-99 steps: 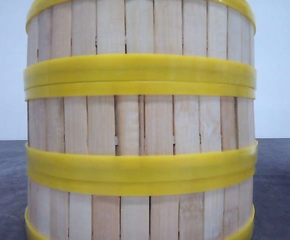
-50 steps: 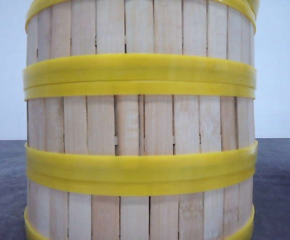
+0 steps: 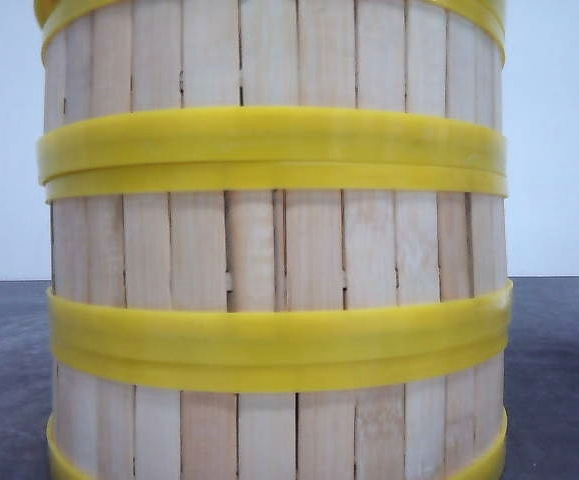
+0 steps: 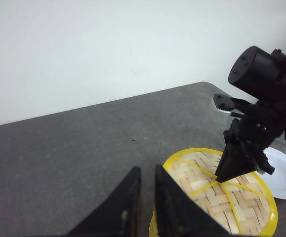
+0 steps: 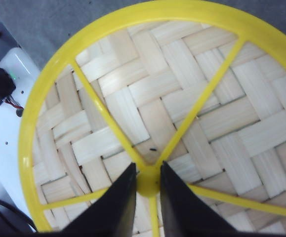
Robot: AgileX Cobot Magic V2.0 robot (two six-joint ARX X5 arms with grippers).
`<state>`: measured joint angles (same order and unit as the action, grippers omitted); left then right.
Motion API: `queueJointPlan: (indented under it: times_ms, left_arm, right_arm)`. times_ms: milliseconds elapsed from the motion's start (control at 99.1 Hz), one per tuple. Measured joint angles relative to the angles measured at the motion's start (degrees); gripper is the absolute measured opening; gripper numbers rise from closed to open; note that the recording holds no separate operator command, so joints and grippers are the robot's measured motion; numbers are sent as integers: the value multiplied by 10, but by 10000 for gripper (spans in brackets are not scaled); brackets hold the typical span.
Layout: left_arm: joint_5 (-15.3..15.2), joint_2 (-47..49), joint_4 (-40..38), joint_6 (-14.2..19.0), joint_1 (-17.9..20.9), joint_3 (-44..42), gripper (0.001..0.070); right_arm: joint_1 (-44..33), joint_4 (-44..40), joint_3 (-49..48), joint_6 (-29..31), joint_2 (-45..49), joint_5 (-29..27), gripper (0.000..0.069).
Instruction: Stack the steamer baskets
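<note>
Three steamer baskets stand stacked right in front of the front camera: the bottom one [image 3: 269, 435], the middle one [image 3: 269, 245] and the top one [image 3: 269, 55], all pale slats with yellow rims. The lid on top shows its woven surface and yellow spokes [image 5: 182, 98]. My right gripper [image 5: 147, 165] reaches down to it and is shut on the yellow centre hub [image 5: 147, 183]; it also shows in the left wrist view [image 4: 227, 174]. My left gripper [image 4: 146, 169] hangs beside the stack's rim, its jaws nearly together with only grey table showing between them.
A white plate [image 4: 285, 178] lies on the grey table [image 4: 83, 148] just beyond the stack. A white wall rises behind the table. The robot's white base with cables [image 5: 4, 128] sits beside the stack in the right wrist view.
The stack has shifted slightly to the left in the front view, the top basket most, and a bit of yellow rim now shows at the top left.
</note>
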<state>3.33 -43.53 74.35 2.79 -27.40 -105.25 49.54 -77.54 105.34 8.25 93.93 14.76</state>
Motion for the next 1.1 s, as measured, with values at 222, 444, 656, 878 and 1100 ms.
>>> queueJointPlan:
  times_ms: [222,444,656,878,1100]
  left_arm:
    - [0,0,0,0,0,0,24]
    - [0,0,0,0,0,0,24]
    - [0,0,0,0,0,0,24]
    - [0,0,0,0,0,0,24]
    - [0,0,2,0,0,0,24]
  right_arm:
    - [5,0,0,-4,3,-31,52]
    - [7,0,0,-4,6,-40,52]
    - [7,0,0,-4,6,-40,52]
    - [7,0,0,-4,8,-43,288]
    - [7,0,16,-5,9,-43,375]
